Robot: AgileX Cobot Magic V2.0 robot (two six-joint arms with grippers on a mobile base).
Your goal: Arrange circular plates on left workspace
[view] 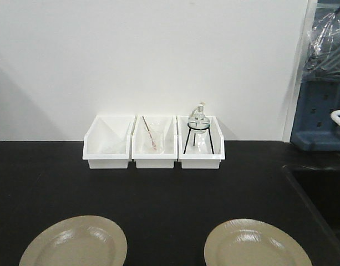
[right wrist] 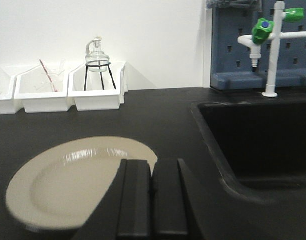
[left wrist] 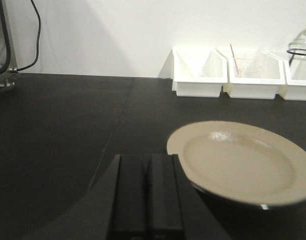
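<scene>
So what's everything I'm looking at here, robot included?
Counter: one, black, under everything.
Plates: two, beige, side by side at the counter's near edge.
Bins: three, white, in a row against the wall.
Flask: one, clear glass, in the right bin.
Stand: one, black wire, holding the flask.
Rod: one, reddish, leaning in the middle bin.
Sink: one, black, sunk into the counter's right side.
Tap: one, white with green knobs, behind the sink.
Left hand: one, black, shut, near the left plate.
Right hand: one, black, shut, near the right plate.
</scene>
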